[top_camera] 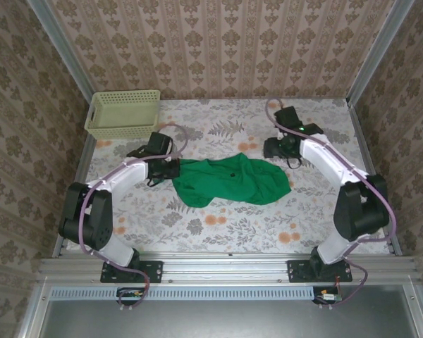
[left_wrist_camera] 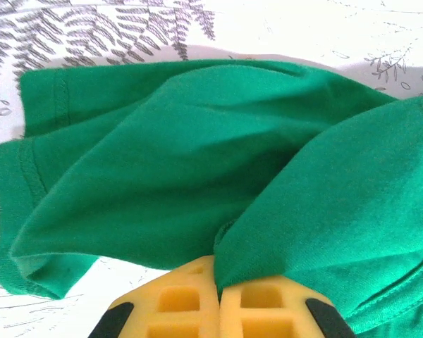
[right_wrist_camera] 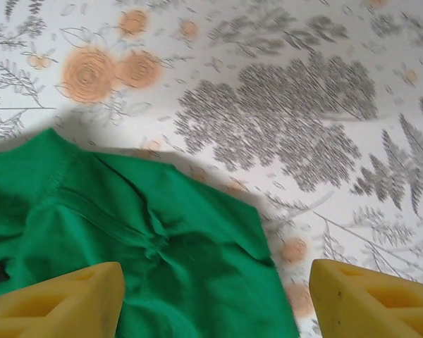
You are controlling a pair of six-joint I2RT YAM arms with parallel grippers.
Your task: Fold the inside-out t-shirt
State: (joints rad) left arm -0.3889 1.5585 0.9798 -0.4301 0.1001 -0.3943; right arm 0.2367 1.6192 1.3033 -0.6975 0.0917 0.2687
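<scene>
Rumpled green t-shirt (right_wrist_camera: 141,246) on floral tablecloth (right_wrist_camera: 303,105), right gripper (right_wrist_camera: 215,285) above its edge, yellow fingers (right_wrist_camera: 56,303) spread wide apart

The green t-shirt (top_camera: 229,181) sprawls across the centre of the worktop (top_camera: 218,229), and the left fingers (left_wrist_camera: 197,306) are pinched on its cloth at 9 o'clock, so the left arm (top_camera: 120,179) and the fabric block that side. The basket (top_camera: 120,121) plugs the 10 o'clock corner against the walls (top_camera: 218,49), while the right fingers (right_wrist_camera: 366,296) stand apart over the shirt's 2 o'clock edge. Open lanes: the whole near strip at 6 o'clock, and the far band at 12 o'clock between the basket and the right arm (top_camera: 331,165).
</scene>
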